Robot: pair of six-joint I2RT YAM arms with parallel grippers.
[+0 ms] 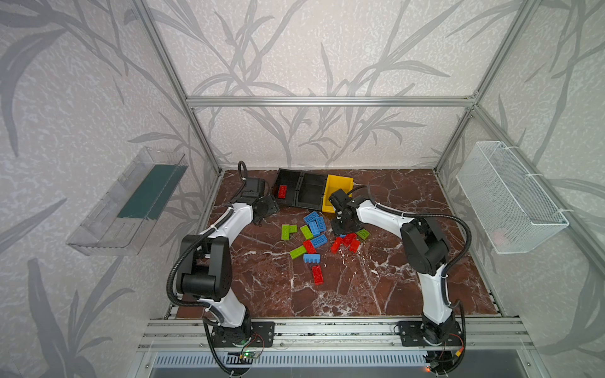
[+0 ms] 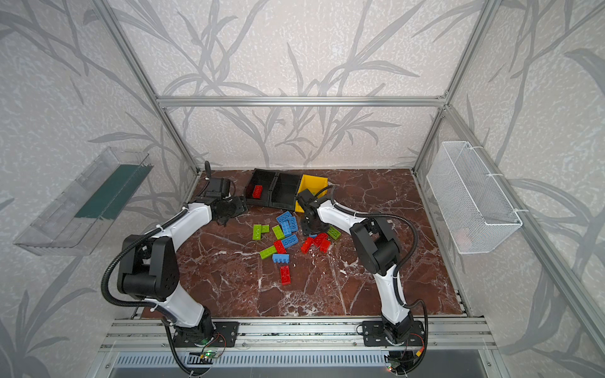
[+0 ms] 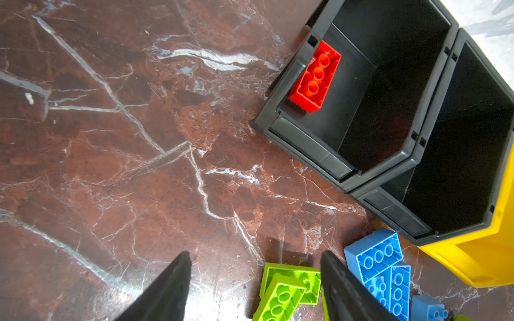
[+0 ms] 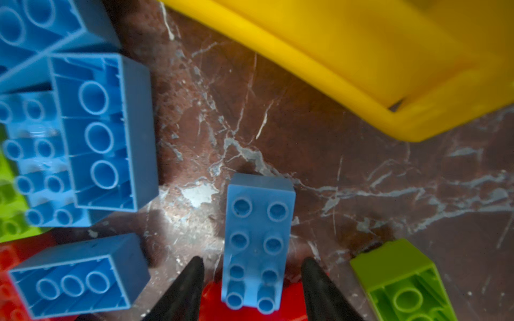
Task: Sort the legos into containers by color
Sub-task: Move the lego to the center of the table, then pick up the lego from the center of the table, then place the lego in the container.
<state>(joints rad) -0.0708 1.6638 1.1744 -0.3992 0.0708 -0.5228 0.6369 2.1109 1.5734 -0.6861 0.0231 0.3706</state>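
Loose legos lie mid-table in both top views: blue ones [image 1: 315, 224], green ones [image 1: 285, 231] and red ones [image 1: 347, 240]. Three containers stand in a row at the back: a black bin [image 1: 288, 176] holding one red brick [image 1: 282, 191], a second black bin [image 1: 312, 178] and a yellow bin [image 1: 340, 183]. My right gripper [image 4: 251, 261] is open astride a blue brick [image 4: 260, 228], with a gap on each side; that brick's near end rests on a red brick [image 4: 211, 303]. My left gripper [image 3: 256, 255] is open and holds nothing, above two green bricks [image 3: 283, 291] beside the first black bin [image 3: 306, 133].
A clear plastic tray [image 1: 131, 203] hangs on the left wall and a white wire basket [image 1: 510, 199] on the right wall. Aluminium posts frame the marble table [image 1: 393, 278]. A lone red brick [image 1: 317, 274] and a blue one [image 1: 311, 258] lie nearer the front.
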